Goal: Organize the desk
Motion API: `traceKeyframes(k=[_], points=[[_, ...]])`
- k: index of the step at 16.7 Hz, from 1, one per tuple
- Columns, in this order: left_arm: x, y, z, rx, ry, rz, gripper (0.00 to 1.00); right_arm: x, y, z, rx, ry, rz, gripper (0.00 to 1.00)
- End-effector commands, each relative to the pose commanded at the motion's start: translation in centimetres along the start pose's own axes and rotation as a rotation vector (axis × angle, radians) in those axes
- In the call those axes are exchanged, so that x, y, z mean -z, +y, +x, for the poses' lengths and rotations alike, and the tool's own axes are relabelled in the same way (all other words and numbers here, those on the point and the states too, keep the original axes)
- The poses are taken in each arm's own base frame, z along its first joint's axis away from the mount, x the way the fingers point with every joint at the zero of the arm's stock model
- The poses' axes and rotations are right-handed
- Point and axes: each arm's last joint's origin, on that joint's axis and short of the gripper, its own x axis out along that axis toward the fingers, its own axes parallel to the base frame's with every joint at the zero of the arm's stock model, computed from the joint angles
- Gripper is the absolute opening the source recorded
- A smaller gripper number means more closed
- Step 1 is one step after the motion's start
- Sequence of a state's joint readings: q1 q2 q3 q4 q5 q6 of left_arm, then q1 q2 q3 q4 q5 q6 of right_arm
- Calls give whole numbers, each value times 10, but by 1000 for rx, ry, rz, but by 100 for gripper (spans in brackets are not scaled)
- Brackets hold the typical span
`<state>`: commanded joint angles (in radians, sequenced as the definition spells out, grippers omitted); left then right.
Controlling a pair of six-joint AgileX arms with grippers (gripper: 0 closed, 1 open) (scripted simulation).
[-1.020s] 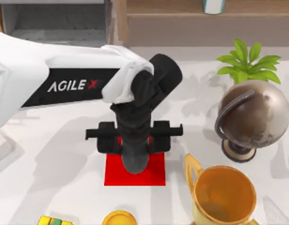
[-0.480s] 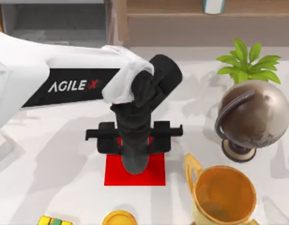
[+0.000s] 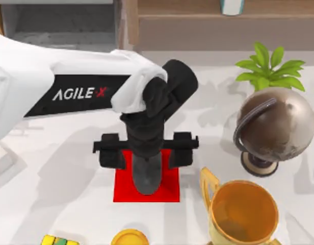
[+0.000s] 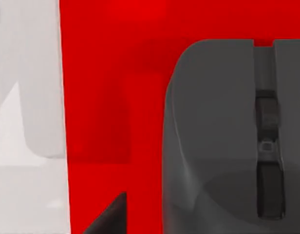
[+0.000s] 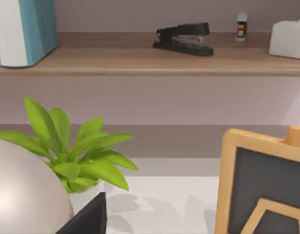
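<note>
the left tool [image 3: 146, 176] hangs over the red mat [image 3: 169, 189] near the middle of the white counter [image 3: 70, 173], pointing straight down. since half a second ago its black side blocks have spread wider apart, so the tool now stands open, gripping nothing. the left wrist view shows a dark grey computer mouse [image 4: 228, 141] lying on the red mat [image 4: 106, 97], free of the fingers. a globe [image 3: 274, 130], a green plant [image 3: 269, 66] and a gold trophy cup [image 3: 243, 212] stand at the counter's right. the right wrist view shows a stapler [image 5: 184, 39] on the wooden shelf [image 5: 140, 63].
</note>
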<state>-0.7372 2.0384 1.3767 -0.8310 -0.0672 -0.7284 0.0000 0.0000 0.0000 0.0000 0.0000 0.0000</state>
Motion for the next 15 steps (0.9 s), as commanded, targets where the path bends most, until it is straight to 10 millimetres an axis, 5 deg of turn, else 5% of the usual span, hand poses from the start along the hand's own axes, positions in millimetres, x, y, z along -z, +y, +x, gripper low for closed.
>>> traceKeyframes(k=[9, 15], points=[[0, 0, 0, 1, -1, -1, 100, 0, 0, 0, 0, 0, 0, 100], [-13, -2, -12, 187, -128, 18, 100, 0, 0, 0, 0, 0, 0, 100]])
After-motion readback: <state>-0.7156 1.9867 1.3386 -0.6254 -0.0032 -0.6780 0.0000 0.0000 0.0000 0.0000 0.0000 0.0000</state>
